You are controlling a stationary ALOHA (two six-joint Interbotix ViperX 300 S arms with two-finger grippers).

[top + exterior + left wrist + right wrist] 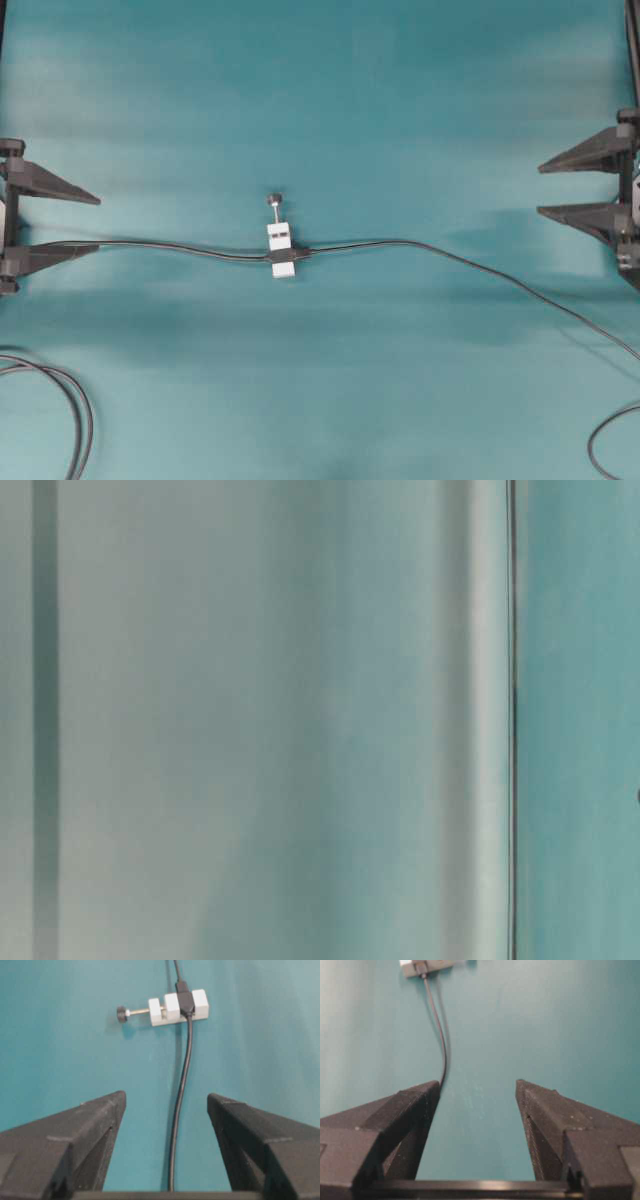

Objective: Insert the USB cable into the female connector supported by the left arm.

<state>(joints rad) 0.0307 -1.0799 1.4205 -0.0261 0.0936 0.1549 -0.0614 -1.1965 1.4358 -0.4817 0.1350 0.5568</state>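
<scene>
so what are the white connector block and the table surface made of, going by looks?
White block: probably matte plastic, with flat even colour and no glare; its screw pin looks like metal, silvery, with a dark knob. Table surface: matte teal, likely a mat or painted board; can't tell which.

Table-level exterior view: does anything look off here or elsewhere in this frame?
Yes. The table-level view shows only blurred pale and teal bands, no table or arms. Overhead, the USB cable already appears plugged in at the female connector, lying on the mat, while the left gripper and right gripper stand open, empty, at the edges.
</scene>
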